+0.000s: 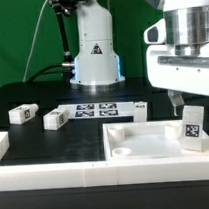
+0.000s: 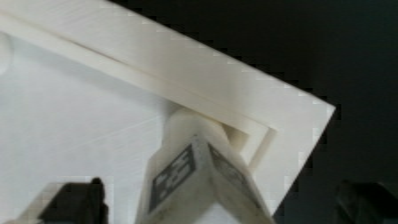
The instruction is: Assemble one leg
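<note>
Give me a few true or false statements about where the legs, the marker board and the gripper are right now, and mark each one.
1. One leg stands upright on the white panel, near the panel's corner. True.
2. The marker board lies on top of the white panel. False: it lies on the black table, behind the panel.
3. Three more legs lie on the black table. True.
4. The gripper hangs at the exterior view's left. False: it is at the exterior view's right, over the upright leg.
</note>
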{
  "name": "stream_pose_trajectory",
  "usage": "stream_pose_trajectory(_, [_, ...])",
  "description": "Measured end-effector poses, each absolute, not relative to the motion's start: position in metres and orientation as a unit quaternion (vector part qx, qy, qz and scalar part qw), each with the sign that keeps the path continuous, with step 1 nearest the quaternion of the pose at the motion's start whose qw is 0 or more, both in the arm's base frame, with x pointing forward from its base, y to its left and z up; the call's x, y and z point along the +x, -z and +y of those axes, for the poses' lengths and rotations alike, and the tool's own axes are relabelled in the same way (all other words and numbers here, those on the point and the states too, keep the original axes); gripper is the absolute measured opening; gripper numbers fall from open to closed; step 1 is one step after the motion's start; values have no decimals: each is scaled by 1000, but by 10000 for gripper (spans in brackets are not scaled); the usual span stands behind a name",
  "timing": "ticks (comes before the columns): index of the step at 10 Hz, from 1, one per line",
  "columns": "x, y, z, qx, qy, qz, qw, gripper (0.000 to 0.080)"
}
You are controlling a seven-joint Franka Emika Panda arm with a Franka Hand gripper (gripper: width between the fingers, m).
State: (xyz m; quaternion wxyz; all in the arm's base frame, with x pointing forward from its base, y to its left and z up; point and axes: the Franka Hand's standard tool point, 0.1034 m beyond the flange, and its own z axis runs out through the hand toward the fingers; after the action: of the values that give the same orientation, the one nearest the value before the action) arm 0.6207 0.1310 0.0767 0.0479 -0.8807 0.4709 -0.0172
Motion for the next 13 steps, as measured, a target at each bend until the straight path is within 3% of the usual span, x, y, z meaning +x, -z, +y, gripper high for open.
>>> stream_pose_trajectory(4, [621,-76,126,-970,30,239,37,649])
stream_pose_trajectory(8, [621,-75,123,-990,34,132,29,625])
stream_pose_trajectory(9, [621,-75,123,-990,34,133,29,494])
stream_pose_trajectory(10, [621,-75,123,-990,34,133,29,494])
stream_pose_trajectory(11, [621,-75,122,-990,34,134,28,312])
stream_pose_trajectory(13, [621,-75,120,-988,33,151,28,292])
